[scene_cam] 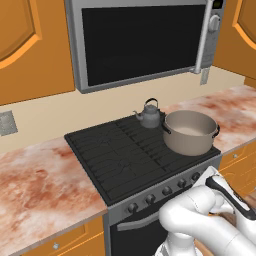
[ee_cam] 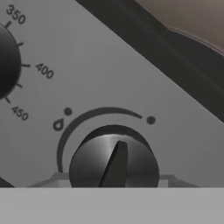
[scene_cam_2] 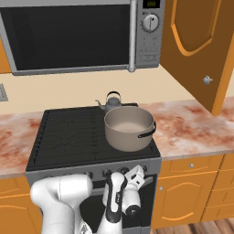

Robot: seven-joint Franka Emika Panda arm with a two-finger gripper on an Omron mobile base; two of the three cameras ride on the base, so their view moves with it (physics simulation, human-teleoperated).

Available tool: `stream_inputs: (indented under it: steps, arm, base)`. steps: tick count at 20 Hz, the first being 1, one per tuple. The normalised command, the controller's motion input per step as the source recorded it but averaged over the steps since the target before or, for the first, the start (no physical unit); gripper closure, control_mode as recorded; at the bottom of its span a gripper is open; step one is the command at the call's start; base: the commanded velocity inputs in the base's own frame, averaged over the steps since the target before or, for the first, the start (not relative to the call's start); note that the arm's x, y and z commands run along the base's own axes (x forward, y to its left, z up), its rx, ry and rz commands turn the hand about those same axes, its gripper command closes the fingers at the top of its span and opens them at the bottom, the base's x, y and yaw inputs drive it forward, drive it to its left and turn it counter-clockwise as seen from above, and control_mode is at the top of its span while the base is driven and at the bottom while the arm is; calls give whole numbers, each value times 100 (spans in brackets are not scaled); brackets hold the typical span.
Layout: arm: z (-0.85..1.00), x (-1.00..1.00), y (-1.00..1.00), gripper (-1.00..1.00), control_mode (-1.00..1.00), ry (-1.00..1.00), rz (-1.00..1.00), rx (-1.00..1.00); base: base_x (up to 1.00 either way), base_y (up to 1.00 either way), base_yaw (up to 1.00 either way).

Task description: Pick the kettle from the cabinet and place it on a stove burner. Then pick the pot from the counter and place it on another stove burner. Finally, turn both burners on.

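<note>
fingertips show at the bottom of the hand view, one on each side of the knob, so the gripper (scene_cam_2: 143,176) is spread, but can't tell whether it grips anything. it sits right at the stove's steel front panel (ee_cam: 131,87), facing a dark burner knob (ee_cam: 113,158) w/ its ridge near upright; a 2nd dial (ee_cam: 6,61), marked 350, 400, 450, is cropped at the left edge. in the left base view the hand is mostly hidden behind the arm's white links. the kettle (scene_cam: 149,114) stands on a rear burner of the black cooktop (scene_cam: 115,150), partly hidden behind the pot (scene_cam_2: 130,127) in the right base view. pot sits on the front-right grate, just beside the kettle. marbled counter (scene_cam: 40,185) flanks both sides; cabinet door (scene_cam_2: 196,50) hangs open at right, microwave (scene_cam_2: 77,34) above.
</note>
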Motion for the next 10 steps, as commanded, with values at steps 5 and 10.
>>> stream_inputs:
  steps: [5, 10]
  arm:
    - [10, 0, 4, -100, -100, -1, 0, -10]
    - [4, -2, 0, -100, -100, -4, 0, -5]
  base:
    - [0, 0, 0]
    - [0, 0, 0]
